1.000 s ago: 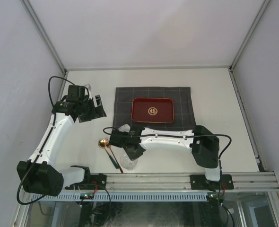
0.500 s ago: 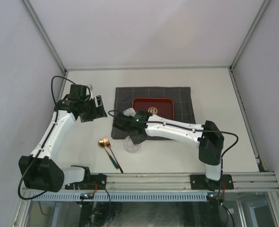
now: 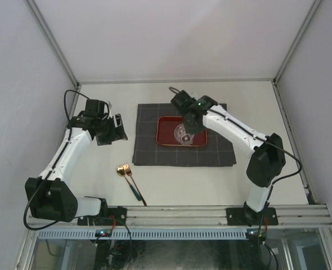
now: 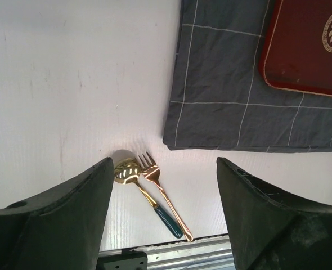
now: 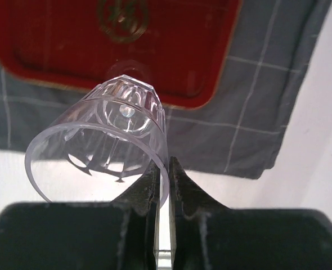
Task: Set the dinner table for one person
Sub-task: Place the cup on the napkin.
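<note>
Glass placement step: right gripper is pinched tight on the rim of a clear glass, over the red tray that sits on the grey checked cloth. The glass looks off the surface, not set down yet. Next move likely calls for picking its spot, lowering it upright, then letting go; the thin rim pinch could let it swing. Idle left gripper is wide open, holds nothing, and hovers over bare tabletop left of the cloth. Near the cloth's front-left corner, spoon and fork lie side by side, not yet laid out. The tabletop is plain off-white and flat, carries everything, with an aluminium rail on its near edge. White walls close it in on three sides.
</note>
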`<state>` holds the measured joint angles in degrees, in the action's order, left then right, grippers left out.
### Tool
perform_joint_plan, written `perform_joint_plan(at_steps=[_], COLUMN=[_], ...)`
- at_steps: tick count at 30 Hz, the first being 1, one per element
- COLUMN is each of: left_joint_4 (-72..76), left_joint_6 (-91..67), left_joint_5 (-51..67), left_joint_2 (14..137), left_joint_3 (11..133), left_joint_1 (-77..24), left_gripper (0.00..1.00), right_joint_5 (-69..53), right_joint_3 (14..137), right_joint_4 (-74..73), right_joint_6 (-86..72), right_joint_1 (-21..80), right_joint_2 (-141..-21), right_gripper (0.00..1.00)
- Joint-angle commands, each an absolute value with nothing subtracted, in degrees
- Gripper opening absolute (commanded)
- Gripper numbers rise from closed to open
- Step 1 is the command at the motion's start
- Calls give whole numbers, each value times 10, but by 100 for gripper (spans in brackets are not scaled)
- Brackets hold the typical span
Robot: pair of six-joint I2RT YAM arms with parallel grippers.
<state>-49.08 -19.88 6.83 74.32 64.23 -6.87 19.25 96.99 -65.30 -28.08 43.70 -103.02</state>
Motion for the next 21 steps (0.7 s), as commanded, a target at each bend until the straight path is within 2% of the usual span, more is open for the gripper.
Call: perform_joint_plan(at_steps=[1, 13, 21], left_joint_4=[-480, -481, -487], left_joint_6=[-188, -193, -195], left_joint_5=[79, 84, 81], left_joint_2=[754, 796, 817], left_joint_3=[673, 700, 719], left_joint_1=[-61, -58, -56], left_gripper=[77, 75, 74], right_joint_5=[192, 131, 121], right_joint_3=[1003, 1125, 1181], right_joint_4=[-603, -573, -572], right_joint_6=[-235, -203, -201], right_joint_1=[372, 230, 175], right_joint_2=[-1003, -1129, -1200], right_gripper=[0, 0, 0])
